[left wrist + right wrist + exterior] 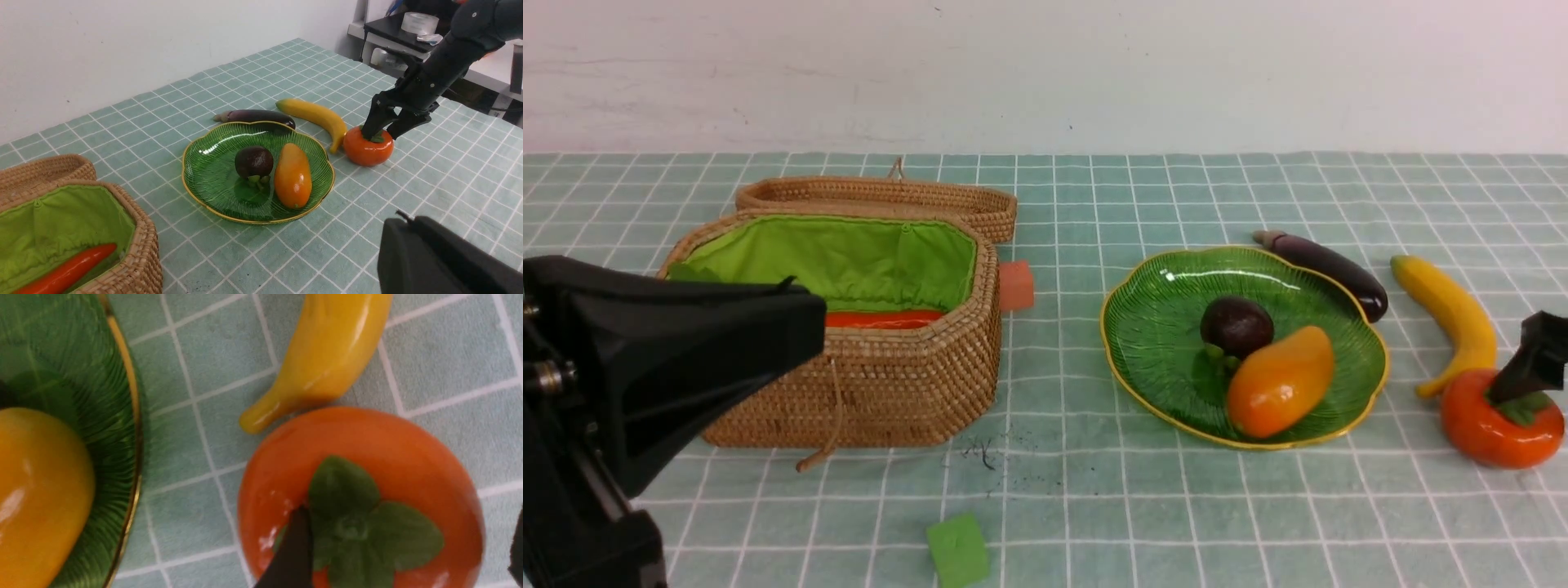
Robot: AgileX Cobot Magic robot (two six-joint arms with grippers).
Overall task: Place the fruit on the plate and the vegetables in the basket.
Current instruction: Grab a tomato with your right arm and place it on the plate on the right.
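The green plate (pixel 1160 327) holds the mangosteen (pixel 1236 325) and the mango (pixel 1281 380). The eggplant (pixel 1327 261) lies on the cloth right behind the plate's rim. The banana (pixel 1450 314) and the persimmon (pixel 1501 420) lie right of the plate, with the banana's tip touching the persimmon. My right gripper (pixel 384 132) is open just above the persimmon (pixel 359 465); one finger is at its leaf (pixel 351 522) and the other is past its side. The open basket (pixel 874 392) holds the carrot (pixel 882 318). The radish is not in view. My left gripper (pixel 813 327) is shut and empty, in front of the basket.
The basket's lid (pixel 882 196) lies open behind it. A small orange-red cube (pixel 1016 286) sits by the basket's right side. A small green cube (pixel 957 549) lies near the front edge. A shelf with a tape roll (pixel 421 22) stands beyond the table.
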